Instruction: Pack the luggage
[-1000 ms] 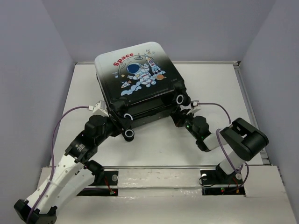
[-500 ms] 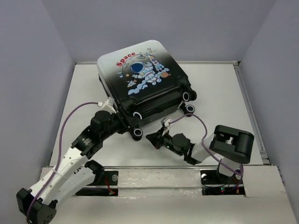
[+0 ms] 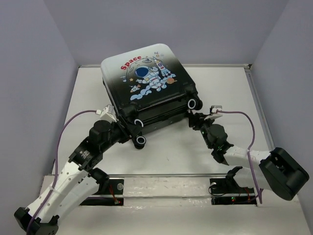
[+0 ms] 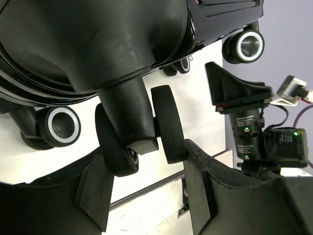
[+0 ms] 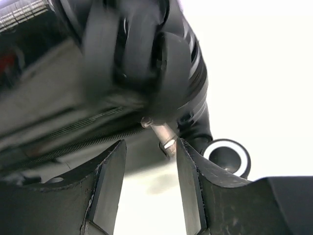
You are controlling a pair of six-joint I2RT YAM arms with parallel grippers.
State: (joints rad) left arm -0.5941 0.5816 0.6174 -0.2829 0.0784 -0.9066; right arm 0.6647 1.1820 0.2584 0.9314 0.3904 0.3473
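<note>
The luggage (image 3: 146, 81) lies closed, print up, by the far edge of the tabletop (image 3: 171, 156), a little left of its middle, barely shifted over the last second. The left gripper (image 4: 144, 154) keeps its place at the case's near left corner. Its jaws sit around a twin caster wheel (image 4: 166, 122) and seem clamped on it, though contact at the right finger is hard to judge. Half a second ago the right gripper (image 5: 149, 143) was shut near the middle of the near edge. It now sits at the case's near right corner, jaws parted and holding nothing, with a small metal tab (image 5: 163, 135) beyond the gap.
</note>
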